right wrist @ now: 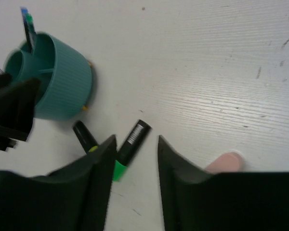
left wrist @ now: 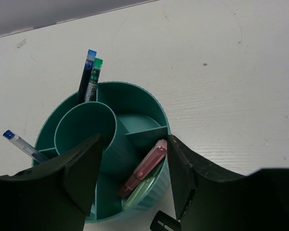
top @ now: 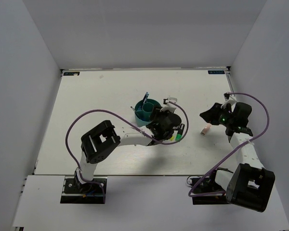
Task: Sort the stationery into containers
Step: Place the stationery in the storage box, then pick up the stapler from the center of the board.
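The teal organizer (top: 143, 110) stands mid-table. In the left wrist view one ring compartment of the organizer (left wrist: 135, 98) holds a pink marker (left wrist: 143, 167) and a pale green one (left wrist: 138, 192). Thin blue pens (left wrist: 86, 72) stand in other compartments. My left gripper (left wrist: 135, 168) hangs open just above that compartment, with nothing between its fingers. A black marker with a green cap (right wrist: 130, 147) and one with a yellow cap (right wrist: 84, 137) lie on the table right of the organizer. My right gripper (right wrist: 136, 142) is open above the table, just short of the green-capped marker. A second pink marker (right wrist: 224, 162) lies beside its right finger.
White walls enclose the table (top: 111, 91) on three sides. The left arm's purple cable (top: 86, 118) loops over the table's left half. My left gripper (top: 156, 119) and right gripper (top: 207, 115) are about a hand's width apart, with the loose markers between them.
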You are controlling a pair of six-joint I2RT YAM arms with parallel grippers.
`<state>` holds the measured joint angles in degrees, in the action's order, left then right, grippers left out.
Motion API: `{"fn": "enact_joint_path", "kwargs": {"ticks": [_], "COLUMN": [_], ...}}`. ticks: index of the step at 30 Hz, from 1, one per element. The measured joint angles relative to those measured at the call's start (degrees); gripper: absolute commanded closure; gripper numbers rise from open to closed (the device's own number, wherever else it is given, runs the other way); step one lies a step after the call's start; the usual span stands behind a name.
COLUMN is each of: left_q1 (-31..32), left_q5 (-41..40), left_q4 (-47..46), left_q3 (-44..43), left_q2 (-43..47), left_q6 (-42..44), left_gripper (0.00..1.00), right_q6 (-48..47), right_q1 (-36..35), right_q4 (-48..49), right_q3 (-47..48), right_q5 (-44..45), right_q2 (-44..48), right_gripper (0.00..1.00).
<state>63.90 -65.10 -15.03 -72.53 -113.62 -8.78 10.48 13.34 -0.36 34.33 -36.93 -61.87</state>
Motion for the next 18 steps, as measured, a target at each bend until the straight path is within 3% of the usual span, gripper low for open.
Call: {"fn": "enact_joint_path", "kwargs": {"ticks": [2, 3, 5, 6, 7, 10, 11, 13, 16, 18], "left_q1": [0.57, 1.03, 2.19, 2.93, 3.85, 5.77, 6.43, 6.97, 5.9, 4.04], "left_q5": [0.2, 0.22, 0.44, 0.61, 0.83, 1.07, 1.11, 1.55, 3.21, 5.27], "left_q4": [0.04, -0.07, -0.24, -0.68, -1.49, -1.9, -1.42, 2.1, 12.55, 21.86], "left_q3": [0.0, 0.0, 0.04, 0.15, 0.52, 1.62, 1.9, 2.36, 3.23, 3.3], "left_q2": [0.72, 1.25, 2.8, 3.82, 5.27, 9.75, 11.52, 15.39, 22.25, 26.97], "left_q6": [0.31, 0.59, 1.42, 2.16, 3.23, 4.76, 4.63, 3.1, -3.65, -9.66], "left_gripper": [0.36, 0.44, 0.55, 0.66, 0.72, 0.82, 0.82, 0.61, 0.29, 0.2], "right_q6": [-0.66, -1.05, -2.25, -2.99, -3.67, -4.66, -5.05, -5.7, -6.95, -8.31], "right_q1": [0.22, 0.35, 0.63, 0.81, 1.05, 1.77, 2.03, 2.27, 2.4, 2.34], "right_q4": [-0.9, -1.81, -4.04, -5.14, -6.6, -10.32, -11.61, -14.16, -19.02, -22.43], "right_q3": [0.17, 0.44, 1.42, 2.01, 2.97, 5.68, 6.51, 7.91, 10.34, 12.37], "right_q5": [-0.11, -0.04, 0.33, 0.52, 0.81, 2.14, 2.49, 2.99, 4.2, 5.35], "right_q2": [0.0, 0.0, -0.02, -0.02, -0.11, -0.96, -1.36, -2.08, -3.72, -5.14], "right_gripper": [0.37, 0.28, 0.31, 0.38, 0.6, 0.87, 0.92, 0.94, 0.81, 0.78]}}
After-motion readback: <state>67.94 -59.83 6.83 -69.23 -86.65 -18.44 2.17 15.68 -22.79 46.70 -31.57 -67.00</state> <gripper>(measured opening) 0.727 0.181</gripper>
